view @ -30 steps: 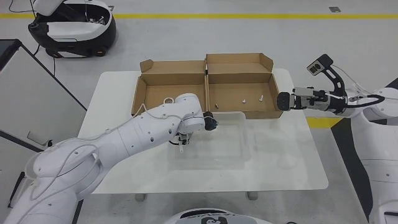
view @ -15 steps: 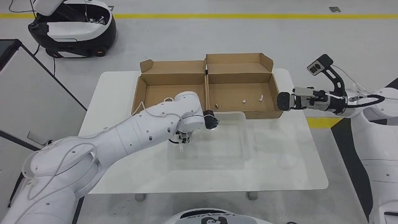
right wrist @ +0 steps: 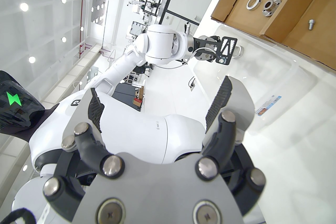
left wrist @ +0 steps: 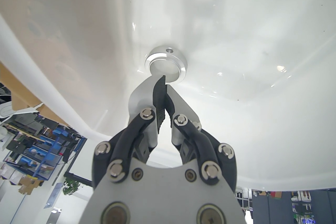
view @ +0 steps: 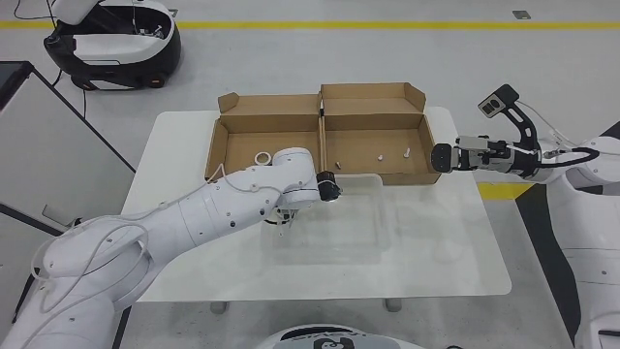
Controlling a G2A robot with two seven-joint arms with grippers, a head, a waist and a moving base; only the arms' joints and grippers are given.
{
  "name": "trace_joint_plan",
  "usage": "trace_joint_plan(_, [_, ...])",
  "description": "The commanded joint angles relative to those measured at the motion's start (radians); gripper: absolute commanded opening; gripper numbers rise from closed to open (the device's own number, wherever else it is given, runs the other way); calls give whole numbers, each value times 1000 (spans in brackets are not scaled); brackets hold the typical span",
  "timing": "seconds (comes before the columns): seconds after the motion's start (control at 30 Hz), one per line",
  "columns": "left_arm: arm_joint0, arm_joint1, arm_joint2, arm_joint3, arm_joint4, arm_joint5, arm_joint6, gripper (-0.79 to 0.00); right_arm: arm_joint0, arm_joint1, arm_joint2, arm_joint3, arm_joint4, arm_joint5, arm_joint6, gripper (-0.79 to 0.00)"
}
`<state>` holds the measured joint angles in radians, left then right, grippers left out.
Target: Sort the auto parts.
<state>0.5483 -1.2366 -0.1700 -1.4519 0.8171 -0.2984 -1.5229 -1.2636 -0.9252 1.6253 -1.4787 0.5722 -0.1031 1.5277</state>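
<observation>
So the left gripper (left wrist: 163, 85) is down inside the clear bin (view: 374, 240), at the bin's far left corner, and its fingers are shut on nothing, just by a shiny metal collar (left wrist: 166, 63), the kind with a little threaded hole in its side. Can't tell whether the collar is touching the bin floor or not. The bin is in the middle of the table (view: 455, 257), pushed right up to the front wall of the cardboard box (view: 373, 107), which takes up the table's far edge. The box's left compartment has a flat ring (right wrist: 253, 3) with a flanged hub (right wrist: 272, 7) just beside it, and there's a bolt (right wrist: 311, 24) lying in the right compartment. The right gripper (right wrist: 159, 88) hangs near the table's right edge, just beside the box's right end wall, fingers spread wide with nothing between them.
</observation>
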Motion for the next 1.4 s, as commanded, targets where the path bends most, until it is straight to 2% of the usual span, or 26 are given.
trace_joint_plan(0.0, [3, 4, 0, -3, 15, -9, 9, -785, 0, 0, 0, 0, 0, 0, 0, 0])
trace_joint_plan(0.27, [27, 10, 0, -4, 56, -32, 33, -785, 0, 0, 0, 0, 0, 0, 0, 0])
trace_joint_plan(0.87, [63, -8, 0, 41, 78, -84, 84, -785, 0, 0, 0, 0, 0, 0, 0, 0])
trace_joint_plan(1.37, [68, 16, 0, -34, 16, -134, 134, -785, 0, 0, 0, 0, 0, 0, 0, 0])
